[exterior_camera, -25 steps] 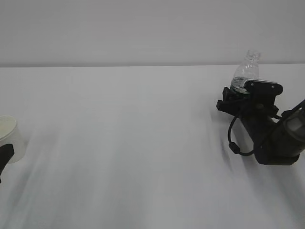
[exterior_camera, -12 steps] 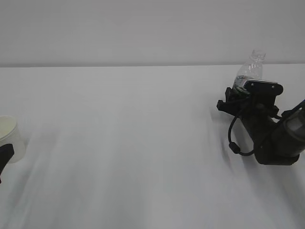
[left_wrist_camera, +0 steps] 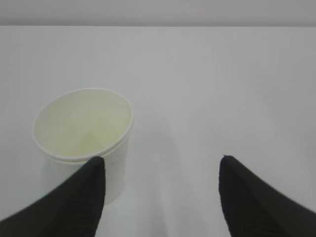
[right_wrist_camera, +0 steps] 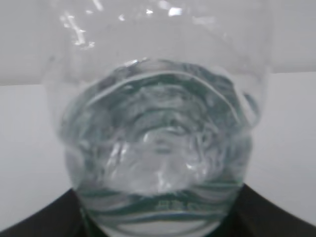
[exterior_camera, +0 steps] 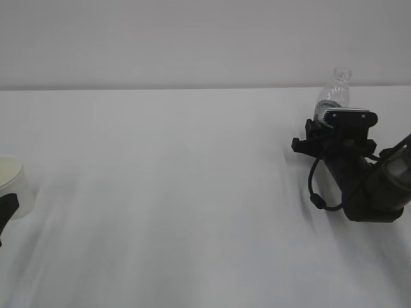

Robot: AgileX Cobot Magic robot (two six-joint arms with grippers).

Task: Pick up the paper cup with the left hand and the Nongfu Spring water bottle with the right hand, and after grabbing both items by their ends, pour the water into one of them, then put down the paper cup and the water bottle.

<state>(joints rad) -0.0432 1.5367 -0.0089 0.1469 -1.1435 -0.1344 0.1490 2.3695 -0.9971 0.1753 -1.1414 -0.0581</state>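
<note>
**Bottle between the right jaws, cup beside the left gripper**

On the white table, the bottle stood at about 2 o'clock, with water inside. The right gripper was around its lower part; whether it was clenched, I cannot tell. The paper cup stood at 9 o'clock. The left gripper was released, its left finger just beside the cup.
</note>
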